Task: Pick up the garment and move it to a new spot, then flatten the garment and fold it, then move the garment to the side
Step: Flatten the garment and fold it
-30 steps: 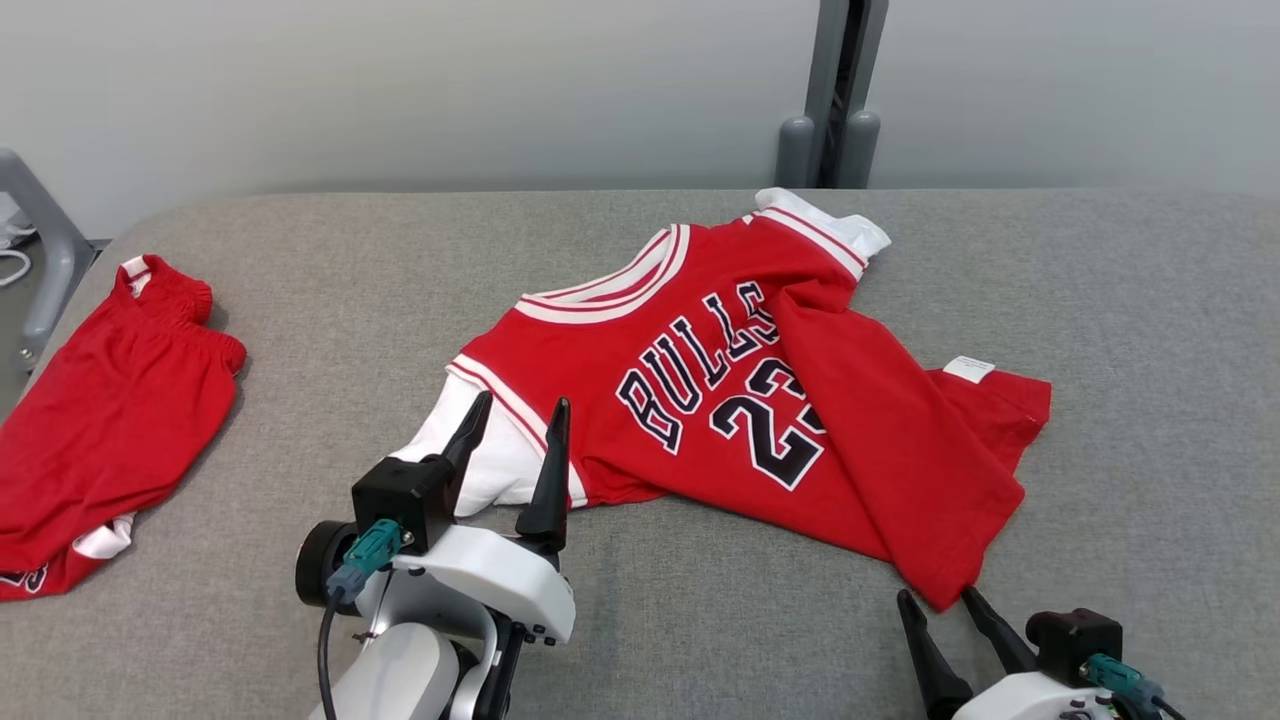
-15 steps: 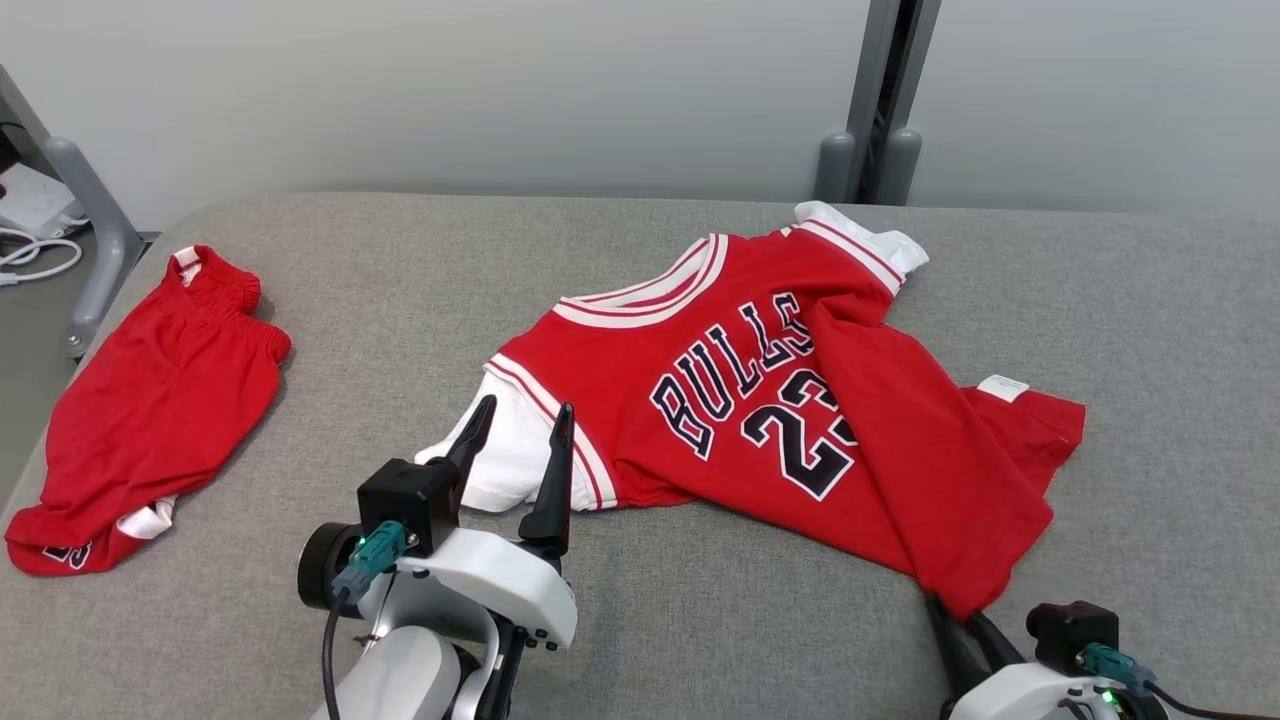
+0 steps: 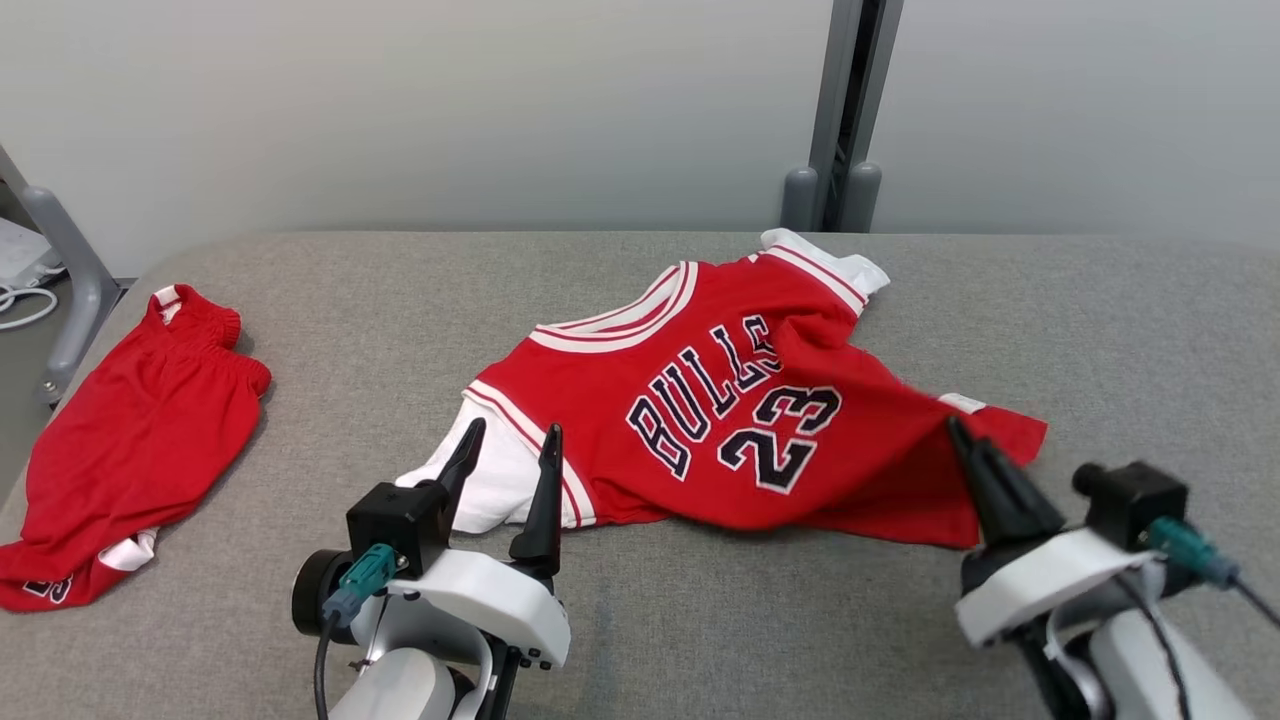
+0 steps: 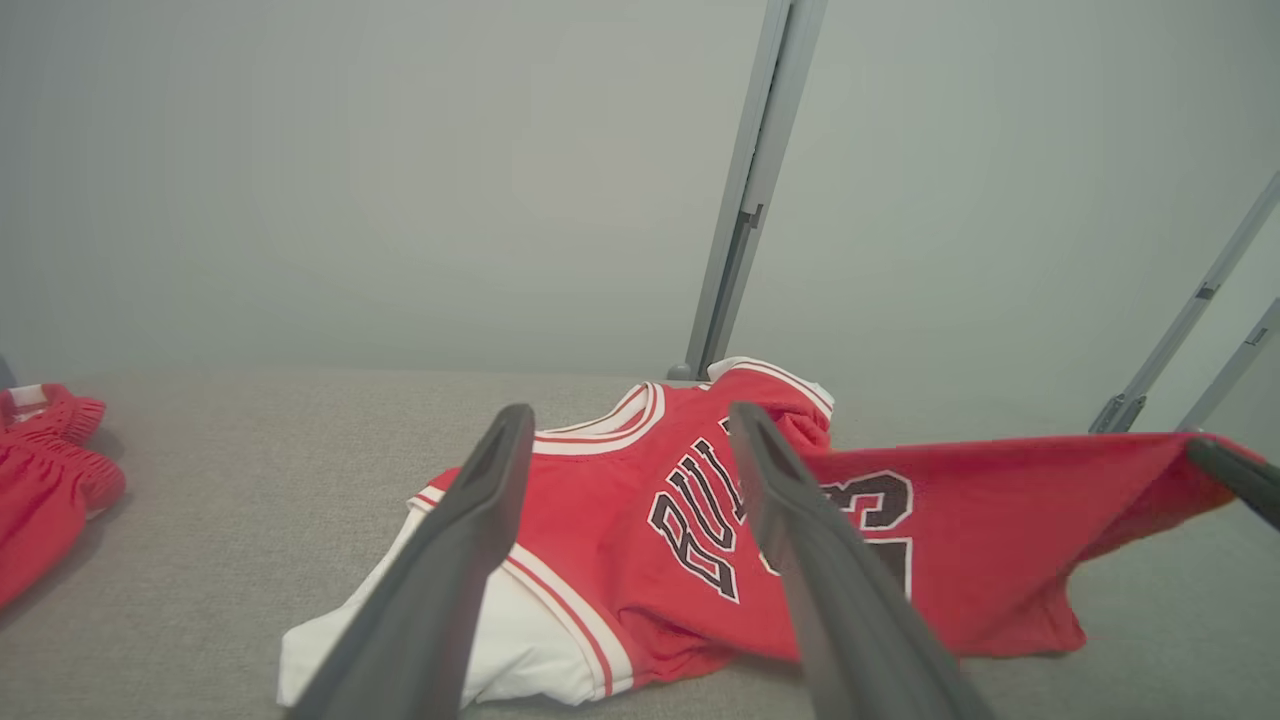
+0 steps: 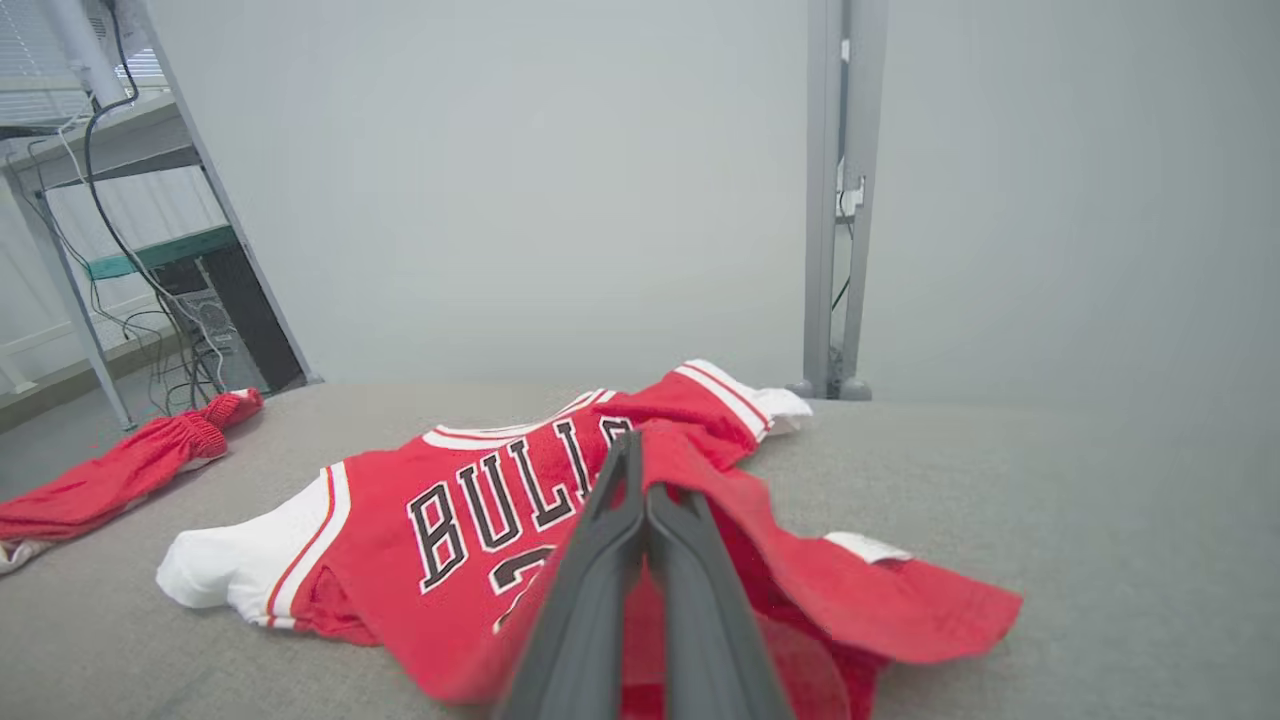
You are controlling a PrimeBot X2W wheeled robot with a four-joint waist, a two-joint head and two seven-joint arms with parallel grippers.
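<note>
The garment [image 3: 720,400] is a red Bulls 23 jersey with white sleeves, lying on the grey padded table [image 3: 700,620]. My right gripper [image 3: 958,428] is shut on its lower right hem corner and holds that corner lifted off the table, so the cloth stretches toward it. In the right wrist view the shut fingers [image 5: 632,445] pinch the red cloth of the garment [image 5: 480,510]. My left gripper [image 3: 513,430] stands open just in front of the white left sleeve, holding nothing. In the left wrist view the left gripper [image 4: 630,415] frames the garment [image 4: 620,500], and the right gripper [image 4: 1235,475] holds the raised corner.
A pair of red shorts [image 3: 140,440] lies at the table's left edge, also seen as the shorts [image 5: 120,470] in the right wrist view. A grey post [image 3: 840,100] rises behind the table's far edge. A metal frame leg [image 3: 60,260] stands off the left side.
My right gripper has shut on the garment's lower corner and raised it up and to the right, which unfolded the flap over the number. The head camera has shifted. The left gripper has stayed open.
</note>
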